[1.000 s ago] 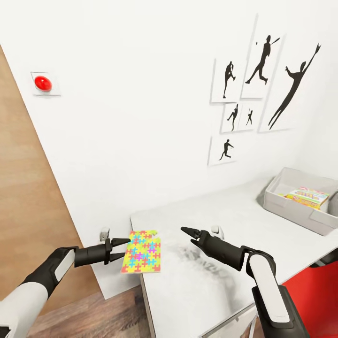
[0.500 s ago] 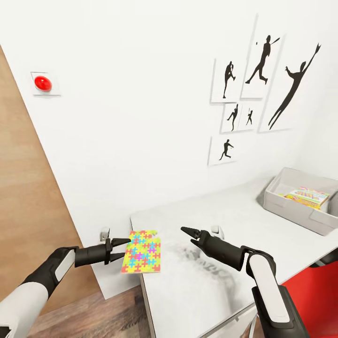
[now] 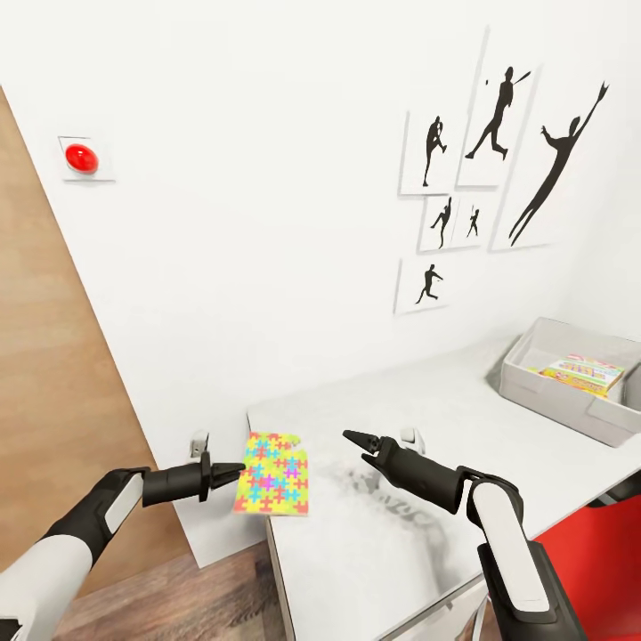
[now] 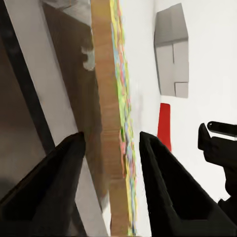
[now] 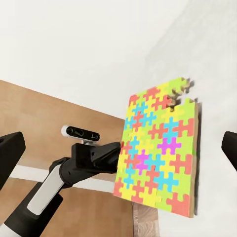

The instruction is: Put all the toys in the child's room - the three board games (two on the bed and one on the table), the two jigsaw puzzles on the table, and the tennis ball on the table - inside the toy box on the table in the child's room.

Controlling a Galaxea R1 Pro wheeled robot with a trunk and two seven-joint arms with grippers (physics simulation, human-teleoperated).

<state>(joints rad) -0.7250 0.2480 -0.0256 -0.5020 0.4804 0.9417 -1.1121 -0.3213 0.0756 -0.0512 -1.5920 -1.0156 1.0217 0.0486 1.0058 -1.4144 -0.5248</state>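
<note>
A jigsaw puzzle (image 3: 273, 485) with a yellow, pink, blue and green mosaic lies at the left end of the table (image 3: 418, 396), overhanging its edge. My left gripper (image 3: 235, 469) is shut on the puzzle's outer edge; the left wrist view shows the brown edge of the puzzle (image 4: 111, 148) between its fingers. The right wrist view shows the puzzle (image 5: 158, 158) face-on with the left gripper (image 5: 116, 154) at its side. My right gripper (image 3: 361, 448) hovers open and empty just right of the puzzle. The grey toy box (image 3: 547, 392) stands at the far right and holds a board game (image 3: 583, 374).
A white wall with black baseball-player prints (image 3: 499, 169) backs the table. A red button (image 3: 82, 158) sits on the wall at the upper left. A wooden panel (image 3: 44, 401) rises at the left, and a red object (image 3: 596, 552) lies below the table's right side.
The left gripper's fingers have closed from spread apart onto the puzzle's edge, and the puzzle has shifted slightly right and up. The right arm has held still.
</note>
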